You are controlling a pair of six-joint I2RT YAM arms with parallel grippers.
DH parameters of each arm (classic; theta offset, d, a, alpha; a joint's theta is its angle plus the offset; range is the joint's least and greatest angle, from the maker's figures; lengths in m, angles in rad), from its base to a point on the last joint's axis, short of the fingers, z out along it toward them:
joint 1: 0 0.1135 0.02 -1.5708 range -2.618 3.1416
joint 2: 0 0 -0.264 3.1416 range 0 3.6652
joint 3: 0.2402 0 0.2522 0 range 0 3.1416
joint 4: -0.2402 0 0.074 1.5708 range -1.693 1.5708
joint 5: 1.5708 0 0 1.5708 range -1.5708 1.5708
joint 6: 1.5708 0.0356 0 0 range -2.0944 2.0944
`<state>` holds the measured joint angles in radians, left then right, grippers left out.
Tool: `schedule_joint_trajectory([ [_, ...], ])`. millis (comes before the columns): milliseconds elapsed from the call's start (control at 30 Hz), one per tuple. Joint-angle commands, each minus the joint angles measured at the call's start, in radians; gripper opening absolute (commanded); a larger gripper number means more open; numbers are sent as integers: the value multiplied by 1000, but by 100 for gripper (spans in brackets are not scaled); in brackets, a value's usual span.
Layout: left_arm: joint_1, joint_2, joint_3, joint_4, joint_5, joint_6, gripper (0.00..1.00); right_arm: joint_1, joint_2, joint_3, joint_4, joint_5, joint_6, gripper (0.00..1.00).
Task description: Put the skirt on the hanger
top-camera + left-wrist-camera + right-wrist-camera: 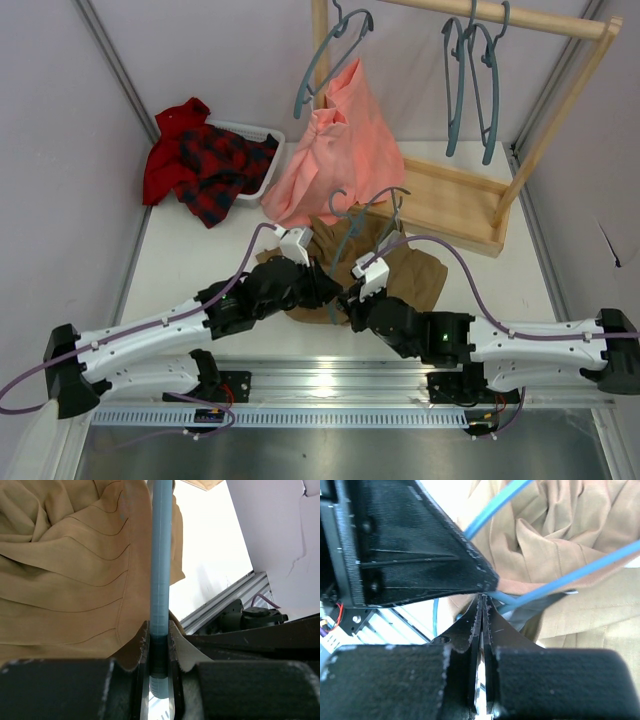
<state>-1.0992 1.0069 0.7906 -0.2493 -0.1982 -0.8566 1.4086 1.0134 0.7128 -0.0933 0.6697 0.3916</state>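
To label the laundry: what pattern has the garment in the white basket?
The garment is red-and-black plaid; the top external view shows it best.

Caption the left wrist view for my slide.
Left gripper clamped on the grey-blue hanger, the rumpled khaki skirt beside it.

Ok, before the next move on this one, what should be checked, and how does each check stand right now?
1. Hold of the left gripper on the hanger bar: ok, clamped.
2. State of the right gripper: ok, shut. Cloth pinched in it: cannot tell.
3. Is the skirt draped on the hanger: not ok. It lies bunched on the table, with the hanger bars crossing over it.
4. Both grippers clear of each other: cannot tell. They sit very close in the top view.
5. Is the pink garment clear of the skirt: cannot tell. Its hem hangs right beside it.
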Motion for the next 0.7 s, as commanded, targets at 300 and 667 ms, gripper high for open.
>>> schedule_joint_trajectory([
  [300,-21,-60,-1,-22,34,-39,0,-34,-35,1,21,122,18,0],
  [667,-21,-110,12,-36,11,25,0,-36,-188,-130,120,36,-5,0],
])
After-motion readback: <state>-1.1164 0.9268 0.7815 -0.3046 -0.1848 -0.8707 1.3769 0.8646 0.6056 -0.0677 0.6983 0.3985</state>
